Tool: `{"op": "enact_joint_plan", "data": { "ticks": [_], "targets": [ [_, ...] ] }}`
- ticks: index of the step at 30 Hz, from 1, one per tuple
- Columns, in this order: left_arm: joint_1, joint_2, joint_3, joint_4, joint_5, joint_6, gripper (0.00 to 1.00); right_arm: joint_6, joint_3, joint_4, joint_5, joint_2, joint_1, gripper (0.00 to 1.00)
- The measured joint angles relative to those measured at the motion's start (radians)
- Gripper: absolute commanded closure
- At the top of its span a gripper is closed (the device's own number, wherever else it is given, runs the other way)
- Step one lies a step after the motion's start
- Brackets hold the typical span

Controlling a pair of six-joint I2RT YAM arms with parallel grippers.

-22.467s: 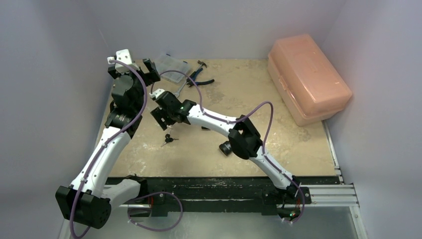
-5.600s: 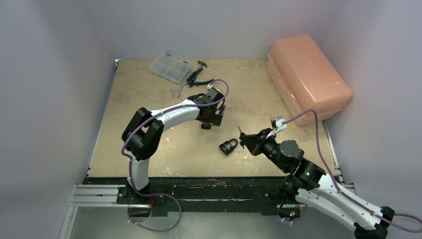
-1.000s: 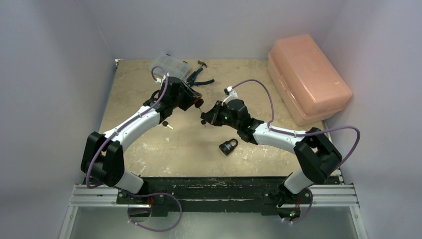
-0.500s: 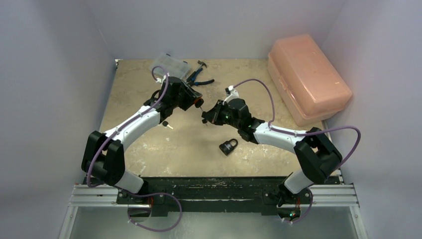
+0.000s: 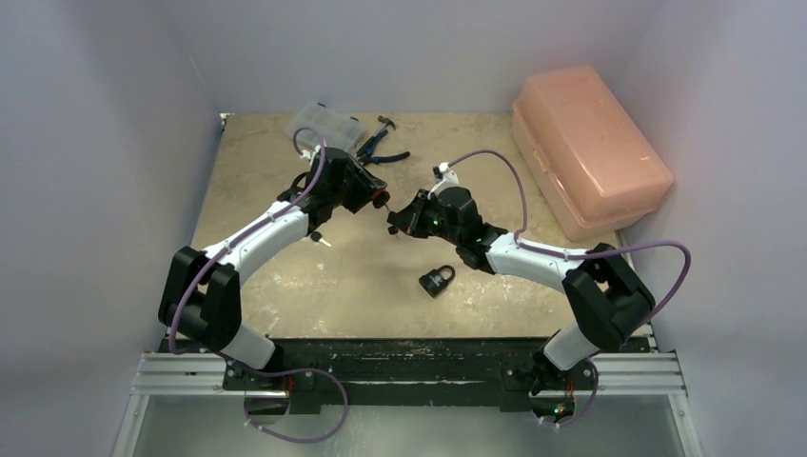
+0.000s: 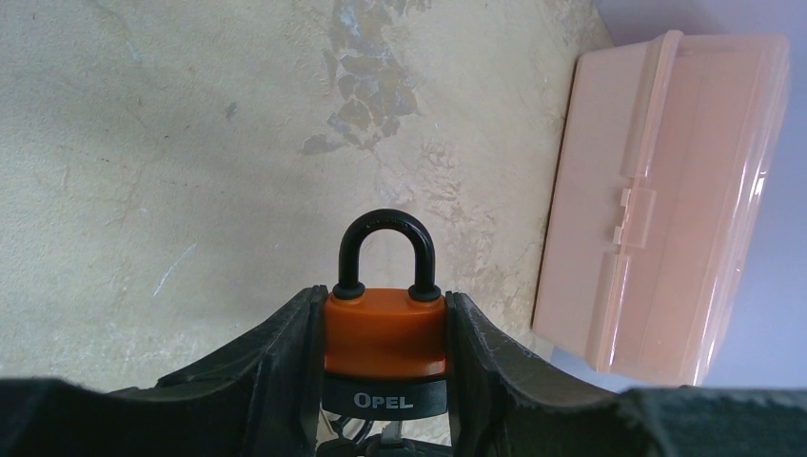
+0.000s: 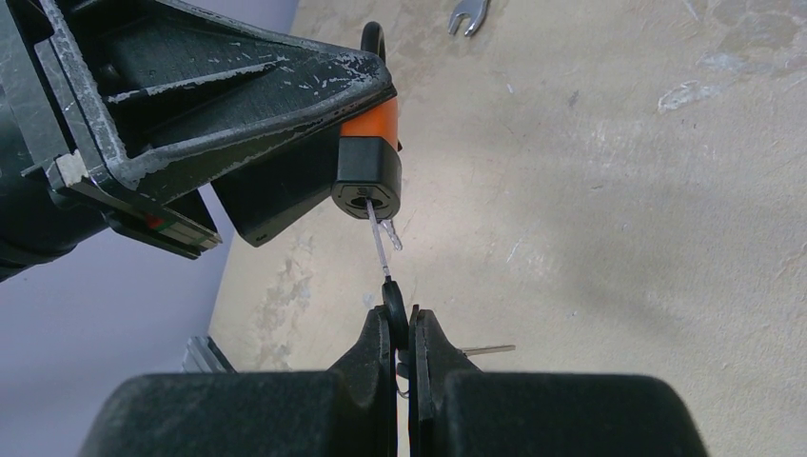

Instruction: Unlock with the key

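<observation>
My left gripper (image 6: 385,297) is shut on an orange padlock (image 6: 384,333) with a black shackle and a black base marked OPEL, held above the table. In the top view the padlock (image 5: 380,200) sits at the left gripper (image 5: 369,196), facing the right gripper (image 5: 396,226). My right gripper (image 7: 401,322) is shut on the black head of a key (image 7: 393,303). The key's thin blade runs up to the keyhole in the padlock's black base (image 7: 367,181). How deep the tip sits I cannot tell. A second key (image 7: 483,350) hangs beside the right fingers.
A black padlock (image 5: 436,280) lies on the table near the front. A loose key (image 5: 320,238) lies under the left arm. A pink plastic box (image 5: 588,149) stands at the right; a clear organiser case (image 5: 328,122), pliers (image 5: 379,152) and a wrench (image 7: 466,13) lie at the back.
The right gripper with the key has moved well up and across toward the padlock. The left gripper has moved well down and across.
</observation>
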Motion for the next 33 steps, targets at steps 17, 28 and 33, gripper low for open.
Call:
{"op": "enact_joint_plan", "data": {
  "ticks": [17,28,33],
  "targets": [
    [0.005,0.000,0.000,0.003,0.015,0.000,1.00,0.008,0.019,0.002,-0.031,0.019,-0.012,1.00],
    [0.010,0.000,0.000,0.005,0.006,0.000,1.00,0.038,0.050,-0.008,-0.040,0.049,-0.014,1.00],
    [0.010,0.000,0.000,0.003,0.005,0.000,1.00,0.050,0.052,-0.018,-0.037,0.049,-0.014,1.00]
  ]
}}
